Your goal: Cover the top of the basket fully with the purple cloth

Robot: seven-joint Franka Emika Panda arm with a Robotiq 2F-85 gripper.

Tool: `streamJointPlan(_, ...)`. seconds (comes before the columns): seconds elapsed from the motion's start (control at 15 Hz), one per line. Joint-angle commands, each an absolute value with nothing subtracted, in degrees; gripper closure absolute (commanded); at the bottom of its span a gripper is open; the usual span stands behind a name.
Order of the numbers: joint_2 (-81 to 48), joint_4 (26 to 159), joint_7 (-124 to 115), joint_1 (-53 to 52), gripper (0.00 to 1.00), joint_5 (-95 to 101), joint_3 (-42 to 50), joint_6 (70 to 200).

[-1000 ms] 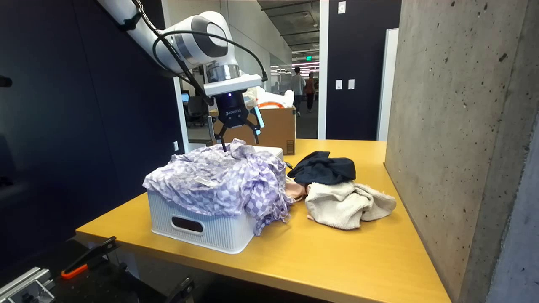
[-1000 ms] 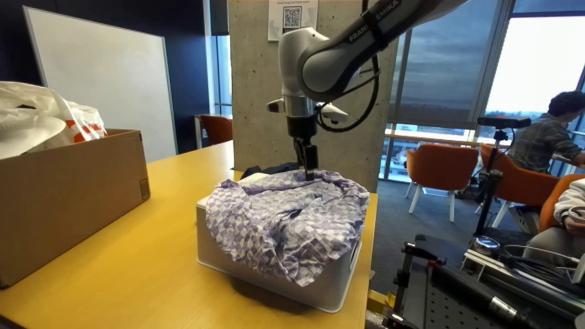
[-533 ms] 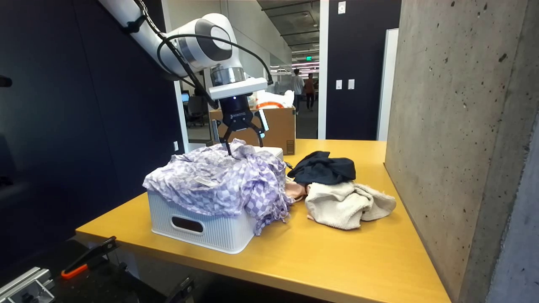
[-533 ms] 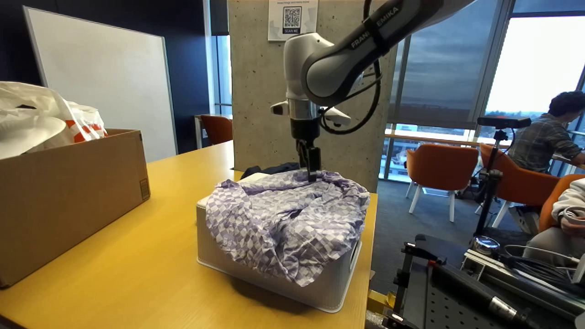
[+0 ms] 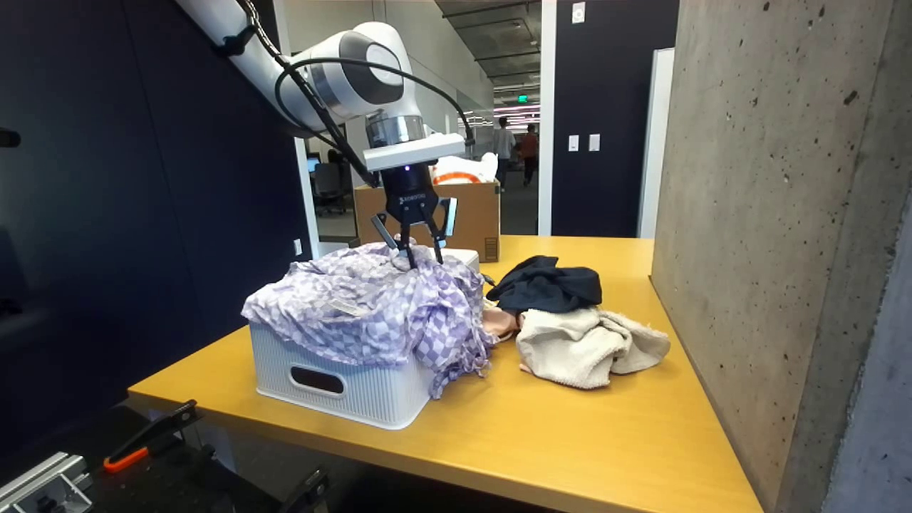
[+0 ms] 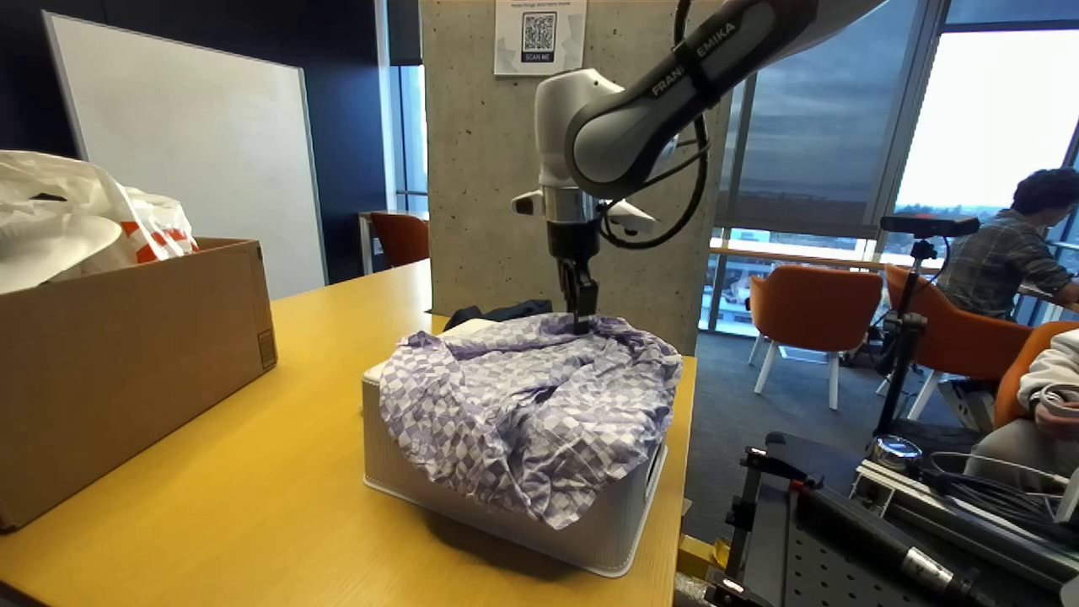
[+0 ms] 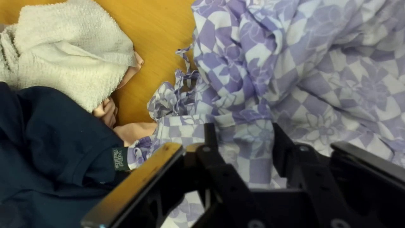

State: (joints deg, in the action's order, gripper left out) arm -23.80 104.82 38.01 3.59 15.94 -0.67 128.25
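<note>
Purple checkered cloth (image 5: 385, 313) lies crumpled across the white ribbed basket (image 5: 377, 395), directly under the claw (image 5: 426, 263), and hangs down the basket's walls in both exterior views. The claw's jaws stand parted, and in the wrist view a flat folded band of the fabric shows between the fingertips (image 7: 209, 136); nothing looks pinched, but whether a tip touches the creases I cannot tell.

Judging by its wrinkles, the fabric is probably thin, light and limp. It should bunch easily and slip little, yet it will fold up rather than take a push, so it needs to be led by pulling. It does not look fragile, though the ruffled edge (image 7: 164, 99) beyond the claw's tips could snag.

Off from the claw, toward the cardboard box (image 5: 472, 221), a pale corner of the basket's top (image 6: 373, 373) looks bare. The best hold is likely the band right under the claw, taken shallowly to miss anything beneath and drawn toward that corner. To one side of the claw, the navy garment (image 7: 57, 142) lies just beside the cloth's gathered end (image 7: 139, 152); a wide grab there might bring both along
</note>
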Motion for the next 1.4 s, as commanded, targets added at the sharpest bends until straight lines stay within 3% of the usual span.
streamJointPlan(0.0, -23.59, 105.26, 39.19, 4.38, 0.87, 15.63, -0.99, 129.86)
streamJointPlan(0.13, -24.14, 104.52, 39.01, 4.28, 0.99, 15.80, -0.92, 129.64)
streamJointPlan(0.2, -24.42, 104.05, 38.96, 4.25, 1.00, 15.77, -0.90, 129.40)
streamJointPlan(0.53, -27.73, 97.51, 38.17, 3.58, 1.00, 16.51, -0.51, 127.04)
streamJointPlan(1.33, -48.50, 60.74, 38.30, 1.12, 1.00, 18.45, 0.98, 114.52)
